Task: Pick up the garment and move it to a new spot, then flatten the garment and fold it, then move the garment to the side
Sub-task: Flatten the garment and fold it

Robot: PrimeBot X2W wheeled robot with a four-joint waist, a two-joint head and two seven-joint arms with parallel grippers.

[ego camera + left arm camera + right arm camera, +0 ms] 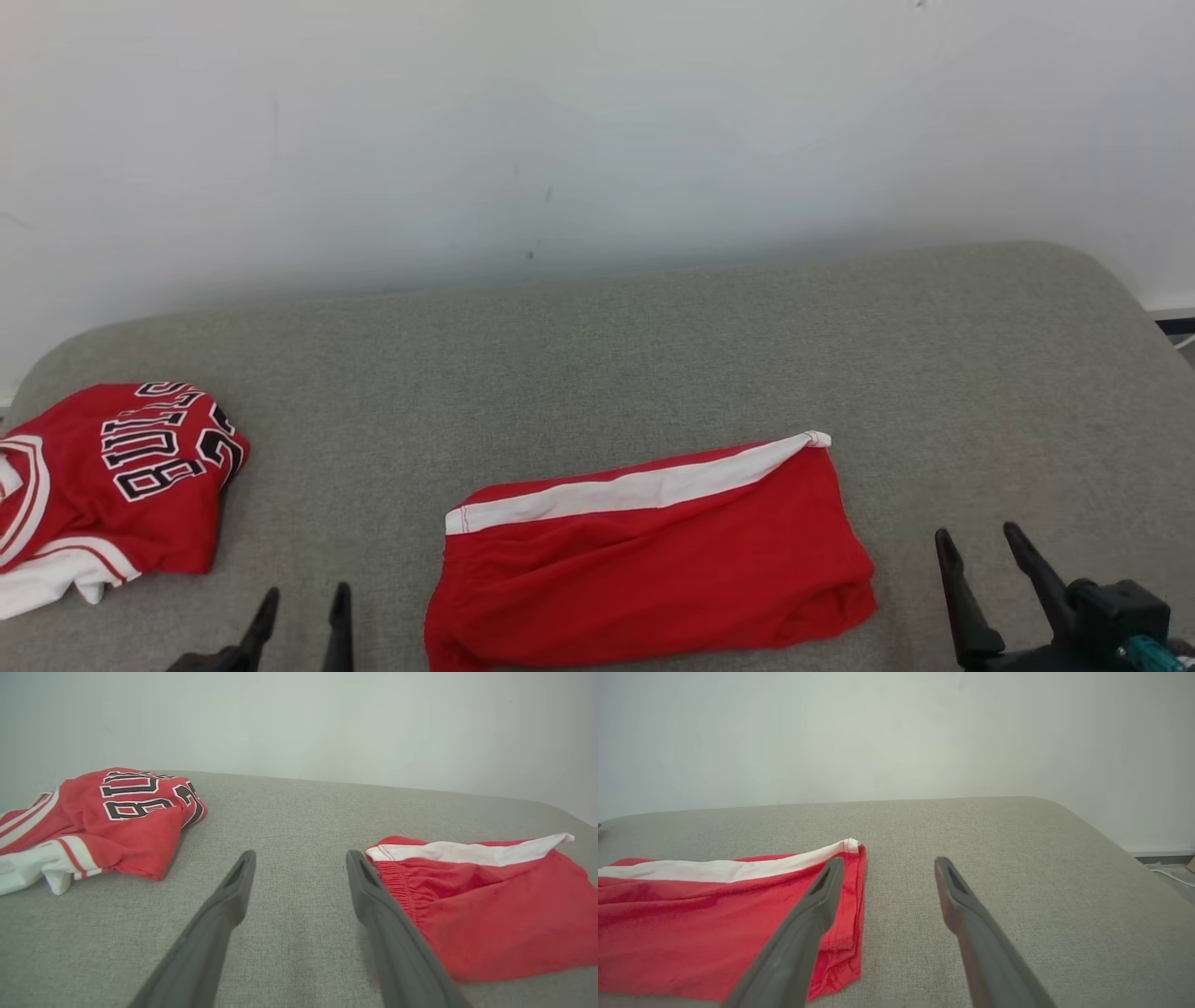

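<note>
Red shorts (653,551) run off the head view's bottom edge.

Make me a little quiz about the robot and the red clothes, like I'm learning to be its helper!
1. True or false: the left gripper is holding the red shorts.
2. Which lies furthest to the robot's left? A) the shorts B) the lettered jersey C) the right gripper
3. Fill in: the stripe along the shorts' far edge is ____.
Key: 1 false, both grippers stand open and empty. 2 B. 3 white.
</note>
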